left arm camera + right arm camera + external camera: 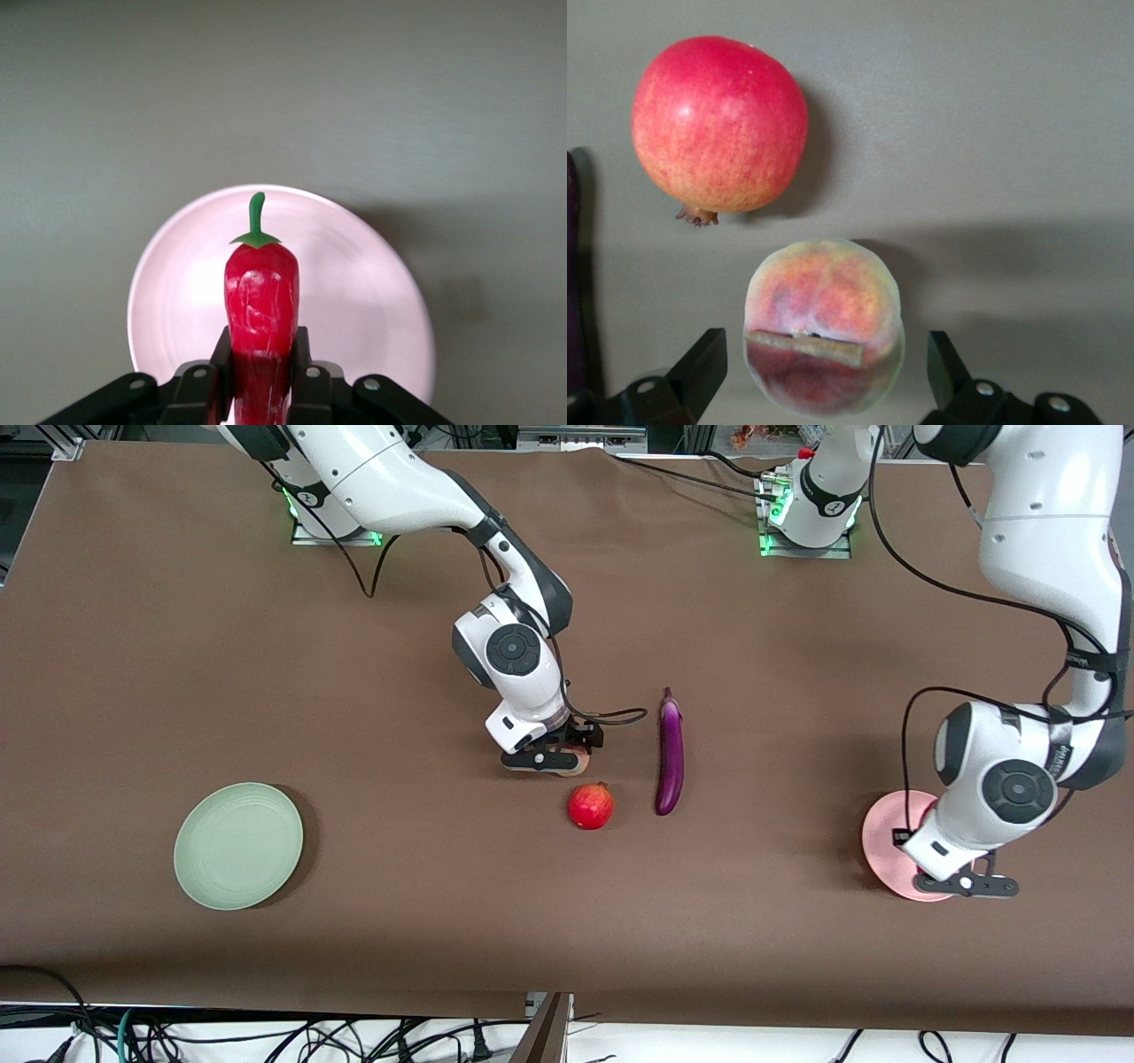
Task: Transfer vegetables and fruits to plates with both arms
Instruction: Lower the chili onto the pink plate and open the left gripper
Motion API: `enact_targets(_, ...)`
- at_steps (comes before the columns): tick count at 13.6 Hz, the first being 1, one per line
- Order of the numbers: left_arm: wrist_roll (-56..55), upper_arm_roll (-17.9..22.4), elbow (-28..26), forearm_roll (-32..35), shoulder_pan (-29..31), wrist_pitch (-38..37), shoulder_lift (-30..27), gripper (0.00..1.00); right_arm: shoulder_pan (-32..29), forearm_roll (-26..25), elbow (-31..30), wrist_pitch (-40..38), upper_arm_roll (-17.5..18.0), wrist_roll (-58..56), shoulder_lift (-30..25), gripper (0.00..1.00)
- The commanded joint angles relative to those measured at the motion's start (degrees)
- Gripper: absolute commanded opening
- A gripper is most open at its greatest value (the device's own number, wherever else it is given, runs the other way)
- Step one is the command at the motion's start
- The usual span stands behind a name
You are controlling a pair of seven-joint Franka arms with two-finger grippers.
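Left gripper [257,390]: clenched on the lower body of the chili pepper [260,301], stem tip pointing away from the wrist, hanging over the pink plate [372,292] at the left arm's end of the table
Left step, done well: lower until the pepper nearly lies on the plate's middle, then let go, so it does not roll off the shallow rim
Right gripper [824,385]: fingers spread wide, hovering over the peach [824,336], not yet squeezing
Right step, done well: centre the peach, lower, close gently, lift straight up
Neighbours: pomegranate [591,806] just beside the peach, nearer the front camera; eggplant [671,755] alongside, toward the left arm's end
Destination: green plate [237,857], bare, well apart toward the right arm's end
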Motion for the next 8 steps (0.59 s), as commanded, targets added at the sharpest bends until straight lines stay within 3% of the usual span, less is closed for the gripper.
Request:
enact_targets(1, 1.0, -0.2, 2.7, 1.5, 0.6, 2.8, 3.5, 0.21, 0.7, -1.2, 1.2, 2.0, -0.7, 1.4, 1.6, 1.00)
enact_targets(2, 0.9, -0.1, 2.7, 1.5, 0.5, 2.8, 3.5, 0.41, 0.7, -1.2, 1.2, 2.5, -0.7, 1.4, 1.8, 1.00)
enact_targets(3, 1.0, -0.1, 2.7, 1.5, 0.7, 2.8, 3.5, 0.94, 0.7, -1.3, 1.2, 2.7, -0.7, 1.4, 1.8, 1.00)
enact_targets(4, 1.0, -0.1, 2.7, 1.6, 0.8, 2.9, 3.3, 1.00, 0.7, -1.3, 1.2, 3.0, -0.7, 1.4, 1.9, 1.00)
enact_targets(6, 0.9, -0.1, 2.7, 1.3, 0.8, 2.8, 2.8, 1.00, 0.7, -2.8, 1.2, 3.9, -0.7, 1.4, 2.1, 0.98)
enact_targets(8, 0.6, -1.0, 2.3, 0.6, 0.6, 0.5, 1.1, 1.00, 0.7, -4.4, 1.3, 4.6, -0.7, 1.4, 2.7, 0.79)
